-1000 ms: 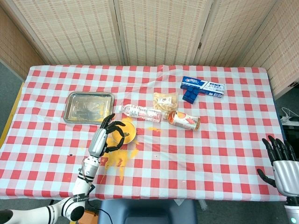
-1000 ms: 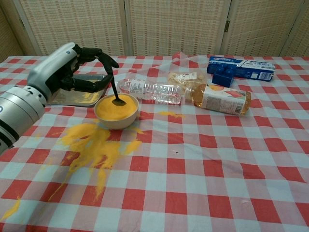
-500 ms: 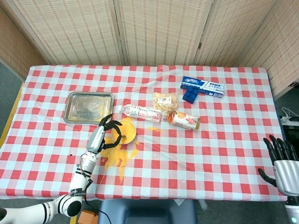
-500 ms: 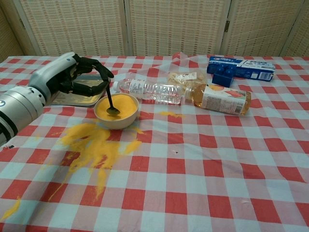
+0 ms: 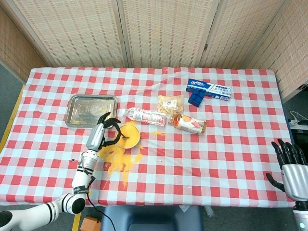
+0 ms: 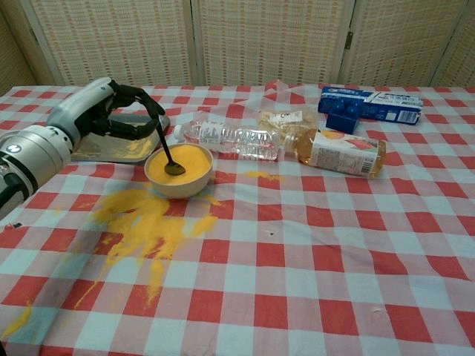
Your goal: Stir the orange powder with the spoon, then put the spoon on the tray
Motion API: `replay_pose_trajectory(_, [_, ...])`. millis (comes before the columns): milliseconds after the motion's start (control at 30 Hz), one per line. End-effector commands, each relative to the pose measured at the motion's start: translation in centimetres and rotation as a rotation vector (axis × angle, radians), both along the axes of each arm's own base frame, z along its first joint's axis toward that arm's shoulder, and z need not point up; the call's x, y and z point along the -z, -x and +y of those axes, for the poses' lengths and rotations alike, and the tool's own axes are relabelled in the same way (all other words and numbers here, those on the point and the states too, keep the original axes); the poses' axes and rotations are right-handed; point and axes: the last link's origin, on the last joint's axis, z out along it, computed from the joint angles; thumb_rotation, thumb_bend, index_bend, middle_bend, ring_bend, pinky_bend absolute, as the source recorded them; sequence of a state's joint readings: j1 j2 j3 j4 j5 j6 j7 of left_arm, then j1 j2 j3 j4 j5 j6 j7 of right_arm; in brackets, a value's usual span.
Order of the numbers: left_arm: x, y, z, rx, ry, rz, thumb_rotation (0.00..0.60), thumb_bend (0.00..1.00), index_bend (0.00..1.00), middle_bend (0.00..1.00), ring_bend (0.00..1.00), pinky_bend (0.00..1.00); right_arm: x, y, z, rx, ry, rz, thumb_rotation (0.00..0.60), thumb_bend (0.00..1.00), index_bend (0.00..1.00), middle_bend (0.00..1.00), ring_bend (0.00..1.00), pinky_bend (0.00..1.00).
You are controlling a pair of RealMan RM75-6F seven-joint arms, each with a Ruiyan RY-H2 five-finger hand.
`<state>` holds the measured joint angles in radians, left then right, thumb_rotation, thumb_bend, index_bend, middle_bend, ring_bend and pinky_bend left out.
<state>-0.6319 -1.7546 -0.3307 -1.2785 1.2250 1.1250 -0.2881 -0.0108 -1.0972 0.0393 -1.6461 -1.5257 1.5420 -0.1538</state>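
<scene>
Spoon (image 6: 166, 152) stands tilted in the bowl (image 6: 179, 180) of orange powder (image 6: 183, 164), its handle pinched high by the left hand (image 6: 111, 111) so the tip can sweep through the powder; stirring looks to be the step in hand. Behind that hand lies the metal tray (image 5: 91, 110), close by, a short carry for the spoon later. Spilled powder (image 6: 145, 222) spreads over the bench (image 6: 334, 259) in front of the bowl, so gentle strokes seem wise. Further right lie a clear bottle (image 6: 226, 139) and an orange bottle (image 6: 335, 152), on their sides. The right hand (image 5: 292, 169) hangs idle at the bench's near right corner, fingers spread, holding nothing.
</scene>
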Motion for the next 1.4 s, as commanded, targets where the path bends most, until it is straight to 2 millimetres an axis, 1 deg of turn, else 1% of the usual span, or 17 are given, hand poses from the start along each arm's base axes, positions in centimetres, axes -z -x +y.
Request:
replay_pose_trajectory(33, [-0.2, -0.2, 0.4, 0.012, -0.030, -0.009, 0.600, 0.68, 0.86, 0.33, 0.03, 0.01, 0.0, 0.0, 0.0, 0.001, 0.000, 0.000, 0.600, 0.13, 0.00, 0.00, 0.00, 0.00])
replay_pose_trajectory(233, [-0.6, -0.4, 0.6, 0.030, -0.061, -0.012, 0.600, 0.68, 0.86, 0.33, 0.04, 0.01, 0.0, 0.0, 0.0, 0.002, 0.001, 0.001, 0.600, 0.13, 0.00, 0.00, 0.00, 0.00])
replay_pose_trajectory(567, [-1.1, -1.1, -0.5, 0.066, -0.059, -0.040, 0.600, 0.69, 0.86, 0.33, 0.04, 0.01, 0.0, -0.1, 0.1, -0.004, 0.000, 0.001, 0.600, 0.13, 0.00, 0.00, 0.00, 0.00])
replay_pose_trajectory(667, [-1.0, -1.3, -1.4, 0.070, -0.028, -0.057, 0.600, 0.69, 0.86, 0.33, 0.04, 0.01, -0.1, -0.2, 0.2, -0.011, 0.002, -0.002, 0.600, 0.13, 0.00, 0.00, 0.00, 0.00])
replay_pose_trajectory(700, [-0.8, -1.4, -2.1, 0.073, 0.000, -0.065, 0.600, 0.69, 0.86, 0.33, 0.04, 0.01, -0.2, -0.4, 0.4, -0.018, 0.004, -0.006, 0.600, 0.13, 0.00, 0.00, 0.00, 0.00])
replay_pose_trajectory(733, [-0.9, -1.4, -2.4, 0.073, 0.008, -0.065, 0.600, 0.69, 0.86, 0.33, 0.04, 0.01, -0.2, -0.4, 0.5, -0.021, 0.003, -0.007, 0.600, 0.13, 0.00, 0.00, 0.00, 0.00])
replay_pose_trajectory(967, [-1.0, -1.0, -3.2, 0.039, 0.059, -0.047, 0.600, 0.69, 0.86, 0.33, 0.04, 0.01, -0.2, -0.5, 0.6, -0.029, -0.002, -0.009, 0.600, 0.13, 0.00, 0.00, 0.00, 0.00])
replay_pose_trajectory(1133, [-1.0, -0.5, -3.0, 0.015, 0.072, -0.030, 0.600, 0.69, 0.86, 0.33, 0.04, 0.01, -0.1, -0.5, 0.6, -0.029, -0.008, -0.008, 0.600, 0.13, 0.00, 0.00, 0.00, 0.00])
replay_pose_trajectory(1400, [-0.6, 0.6, -1.4, -0.047, 0.086, -0.013, 0.600, 0.69, 0.86, 0.33, 0.04, 0.01, 0.0, -0.4, 0.5, -0.022, -0.003, -0.007, 0.600, 0.13, 0.00, 0.00, 0.00, 0.00])
